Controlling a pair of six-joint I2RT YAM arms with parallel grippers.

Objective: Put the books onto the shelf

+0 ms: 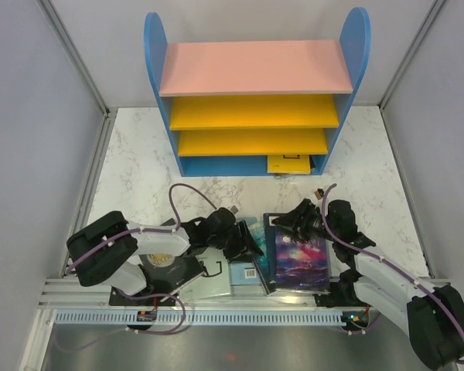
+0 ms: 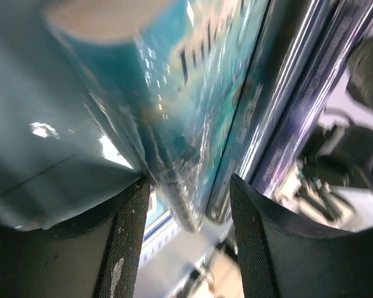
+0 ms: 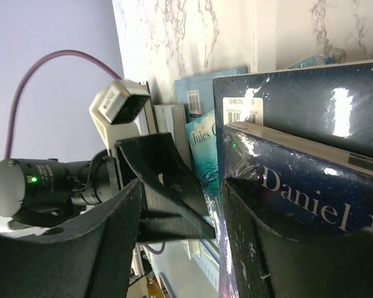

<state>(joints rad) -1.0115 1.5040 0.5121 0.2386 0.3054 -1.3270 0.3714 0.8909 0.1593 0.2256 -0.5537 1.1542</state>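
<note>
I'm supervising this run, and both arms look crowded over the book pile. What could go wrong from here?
1. The left end effector and right end effector sit close together over the books; they could collide.
2. In the left wrist view, the open jaws straddle the teal book, and the edge of a dark book is also between them; closing might pinch both.
3. The covers look glossy, so a gripped book could slip.

worktop (image 1: 139, 166): white marble-veined slab | panels (image 1: 31, 116): plain pale grey walls at left, right and back, joined by slim metal corner posts (image 1: 74, 54) | near edge: ribbed aluminium rail (image 1: 240, 316), with what seems a brushed-metal strip (image 1: 240, 348) below it | light: even and soft across the slab
</note>
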